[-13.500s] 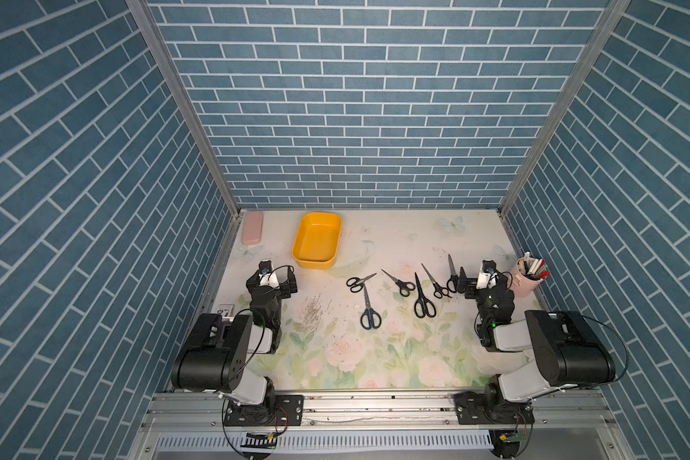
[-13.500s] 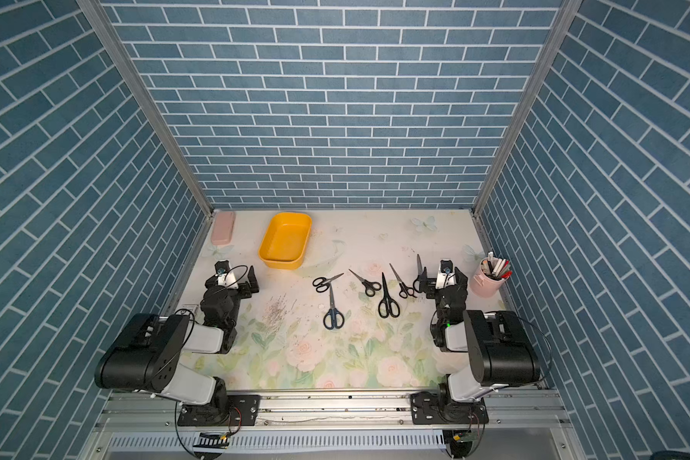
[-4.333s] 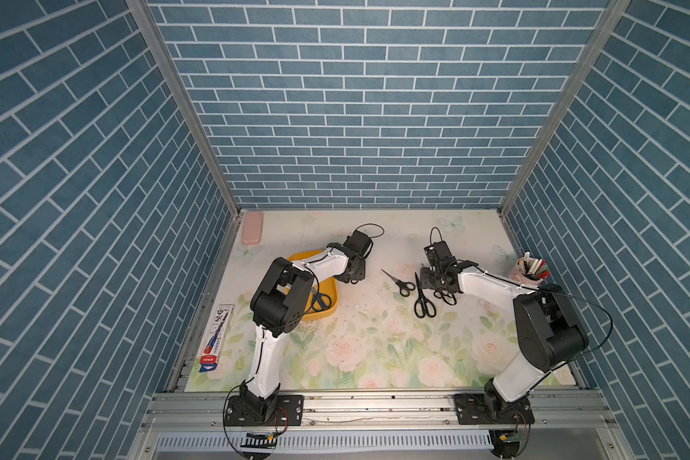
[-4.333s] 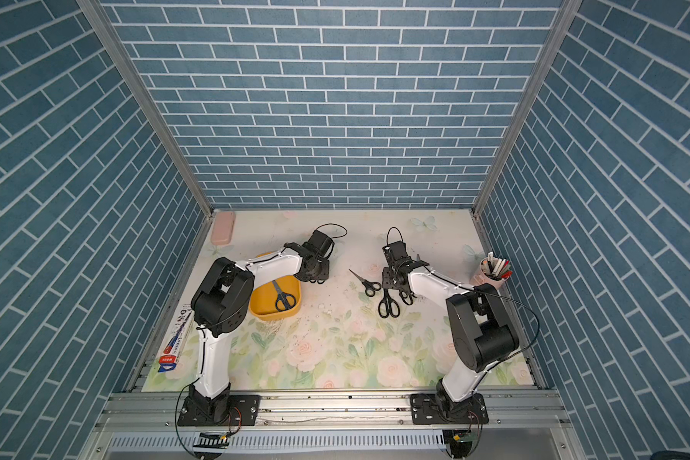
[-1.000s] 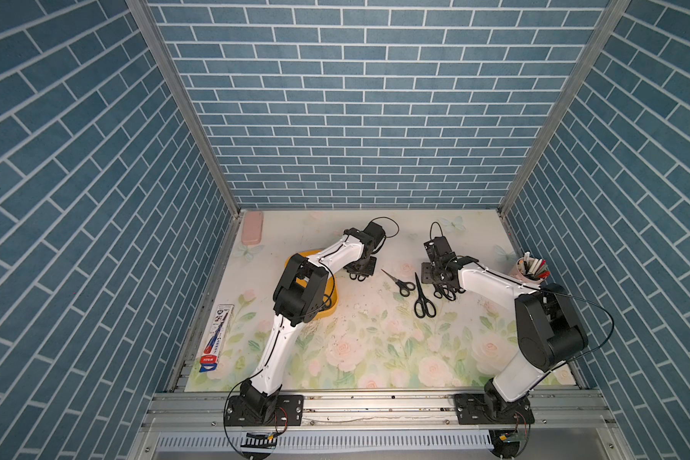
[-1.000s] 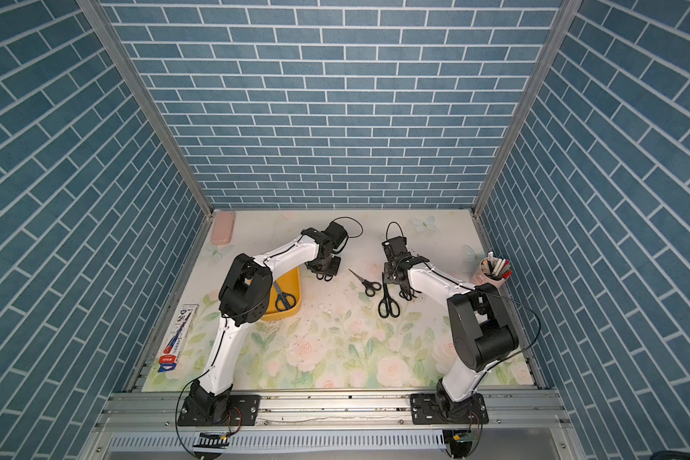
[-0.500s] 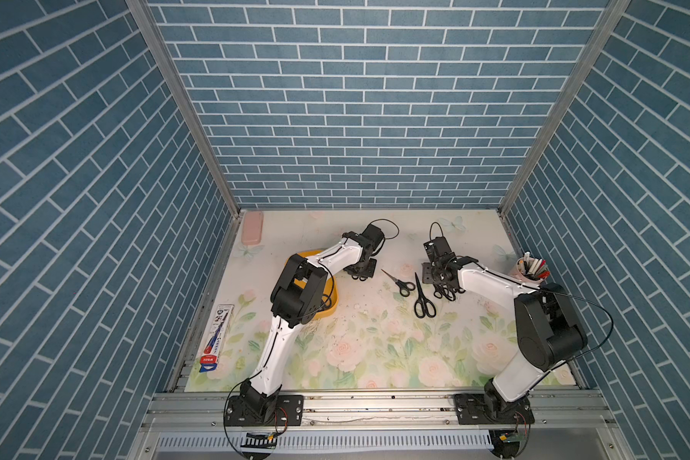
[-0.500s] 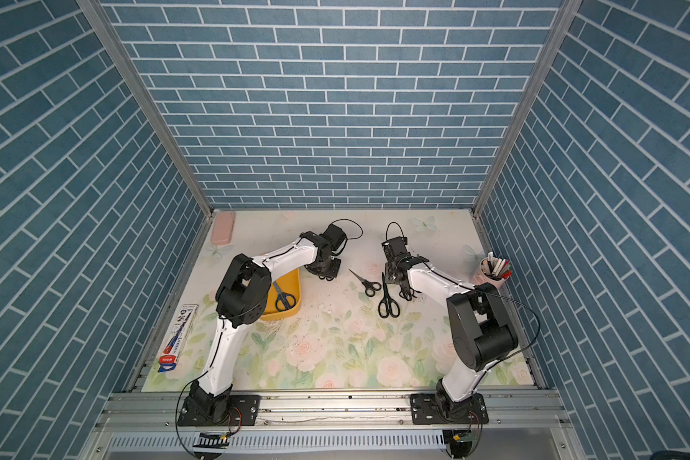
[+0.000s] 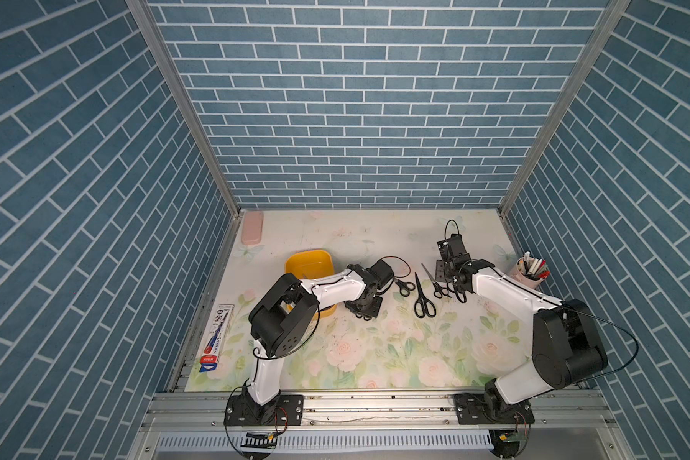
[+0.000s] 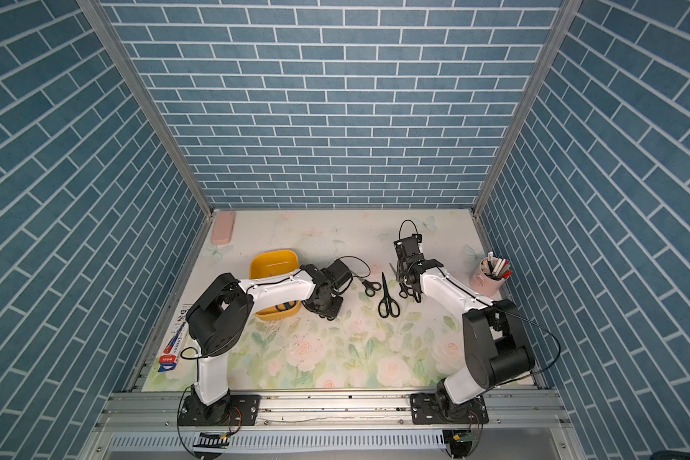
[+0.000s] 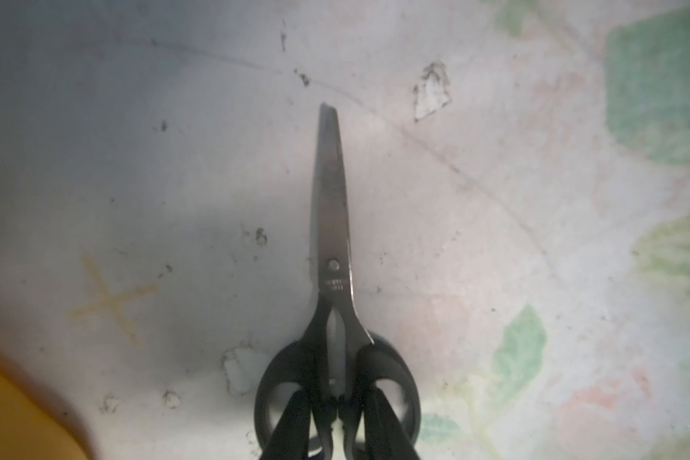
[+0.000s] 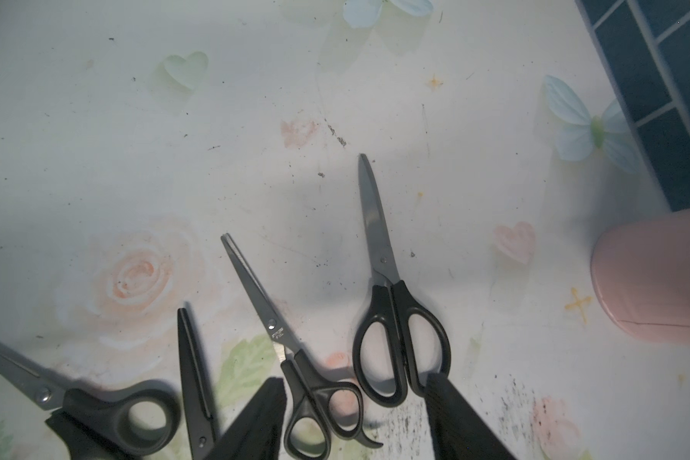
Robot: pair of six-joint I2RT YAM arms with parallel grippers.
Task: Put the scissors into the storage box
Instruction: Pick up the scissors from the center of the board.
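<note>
One pair of scissors (image 10: 283,306) lies inside the box (image 10: 273,255), its handles showing at the box's near end under the left arm. A second pair, the held pair (image 11: 331,247), is pinched by the left pincer (image 11: 337,394). Its fingers (image 11: 295,422) reach into the two loops and press the inner handle bars together. The blades are closed and point away from the wrist. In both top views this pincer (image 9: 365,308) sits just outside the box's near right corner. A yellow corner of the box shows at the edge of the left wrist view. Whether the held pair touches the surface (image 9: 375,358) cannot be told.

The other four pairs lie flat on the surface to the right of the box. Nearest the box is a short pair (image 9: 404,286). Next is a long pair (image 9: 422,298) with its blades toward the back wall, then a slim pair (image 12: 271,326). Farthest from the box is the last pair (image 12: 377,239).

The right pincer (image 12: 355,380) is over these last two, jaws spread. The slim pair's handles lie between its fingers (image 12: 255,422), and one finger overlaps a loop of the last pair. Contact cannot be told.

Farther right of the box stands a pink pen cup (image 9: 528,275). Behind the box, to its left, lies a pink case (image 9: 252,233).
</note>
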